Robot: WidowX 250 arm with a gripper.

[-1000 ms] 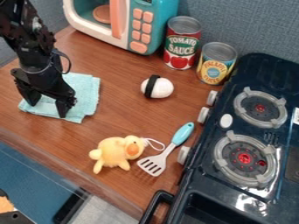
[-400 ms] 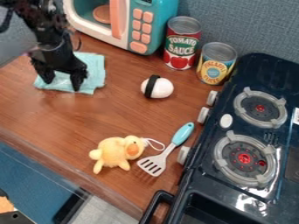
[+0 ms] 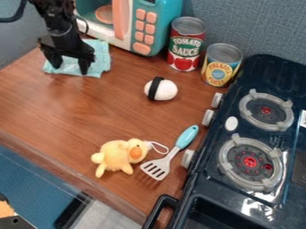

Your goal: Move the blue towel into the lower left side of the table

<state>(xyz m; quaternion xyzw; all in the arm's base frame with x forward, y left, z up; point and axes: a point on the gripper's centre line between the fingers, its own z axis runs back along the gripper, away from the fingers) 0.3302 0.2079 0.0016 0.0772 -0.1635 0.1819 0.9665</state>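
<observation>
Fingers (image 3: 70, 69) spread wide, no grip on anything afaict. Blue towel (image 3: 101, 57) is right under & btwn them, upper left of the bench (image 3: 71, 103), so imo it needs no pinch, just sliding to lower left.

Fixed cam above table; looks down at slant.

Blue towel (image 3: 102, 57) partly hidden by the black gripper (image 3: 69, 70); contact between fingertips and cloth evident. Toy microwave (image 3: 157, 24) and robot arm (image 3: 53, 12) cut off by top edge, toy stove (image 3: 205, 185) by right and bottom edges. Lower left corner: black object (image 3: 13, 222), cropped, identity not resolved.
</observation>
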